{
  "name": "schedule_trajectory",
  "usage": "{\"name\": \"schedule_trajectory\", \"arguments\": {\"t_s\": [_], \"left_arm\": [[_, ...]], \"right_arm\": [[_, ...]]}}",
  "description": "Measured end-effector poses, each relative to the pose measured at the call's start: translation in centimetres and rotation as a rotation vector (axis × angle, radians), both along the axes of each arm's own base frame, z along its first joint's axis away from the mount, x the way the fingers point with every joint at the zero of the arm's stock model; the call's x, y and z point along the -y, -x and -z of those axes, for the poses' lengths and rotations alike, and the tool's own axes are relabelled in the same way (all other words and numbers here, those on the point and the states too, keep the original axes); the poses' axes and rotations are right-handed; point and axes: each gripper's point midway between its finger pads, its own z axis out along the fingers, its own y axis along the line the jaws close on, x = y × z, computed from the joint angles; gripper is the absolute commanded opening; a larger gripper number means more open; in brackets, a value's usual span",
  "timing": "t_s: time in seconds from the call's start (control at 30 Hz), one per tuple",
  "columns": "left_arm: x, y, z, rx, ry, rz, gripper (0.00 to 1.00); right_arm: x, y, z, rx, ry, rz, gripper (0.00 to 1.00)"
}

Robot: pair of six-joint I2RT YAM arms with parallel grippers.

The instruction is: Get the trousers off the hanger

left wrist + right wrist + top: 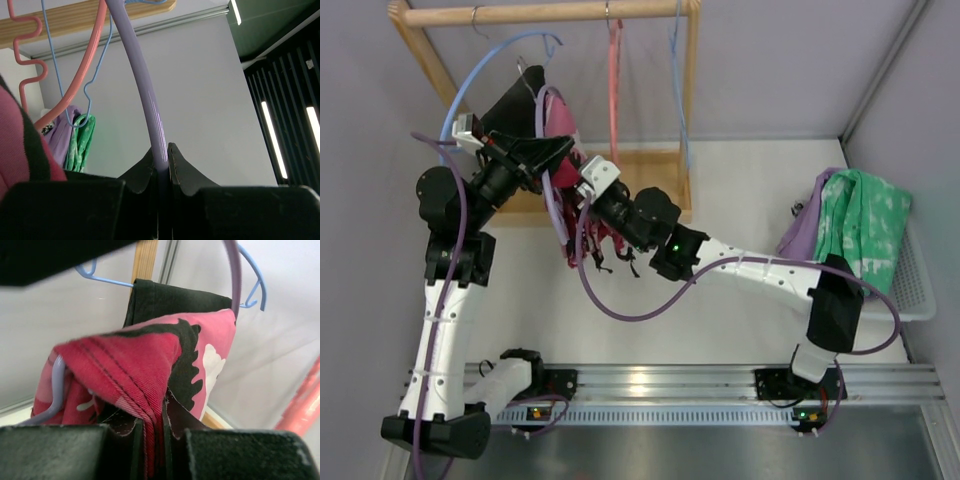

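Observation:
The trousers (566, 128), magenta-pink with black and white print, hang on the lilac hanger (551, 196) in front of the wooden rack, dark strings dangling below. My left gripper (556, 150) is shut on the hanger's rod (145, 90), which runs up from between its fingertips (161, 150). My right gripper (582, 203) is shut on a folded, stitched edge of the trousers (135, 365), pinched between its pads (162, 410). The hanger's lilac bar (56, 385) shows inside the cloth. The trousers' pink cloth also shows at the left edge of the left wrist view (15, 145).
A plain black garment (515, 105) hangs on a light-blue hanger (485, 60) just behind the trousers. A salmon-pink hanger (614, 90) hangs from the wooden rack (550, 12). A white basket (912, 290) at right holds green-and-white cloth (865, 225).

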Motion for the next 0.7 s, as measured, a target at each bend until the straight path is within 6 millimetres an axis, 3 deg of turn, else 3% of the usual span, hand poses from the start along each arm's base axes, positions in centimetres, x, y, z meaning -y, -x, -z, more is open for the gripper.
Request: {"name": "schedule_trajectory", "arguments": {"t_s": [0.3,0.53,0.7], "left_arm": [[0.5,2.0,2.2,0.023,-0.051,0.024,0.00],[0.5,2.5,4.0,0.033,-0.094,0.017,0.00],[0.5,2.3,6.6,0.008,-0.127,0.013,0.00]], "right_arm": [[3.2,1.5,-2.2,-0.035,0.036,-0.008,0.00],[3.7,1.9,-1.4,-0.067,0.085,-0.016,0.00],[3.8,1.9,-0.2,-0.101,0.127,-0.015,0.00]]}}
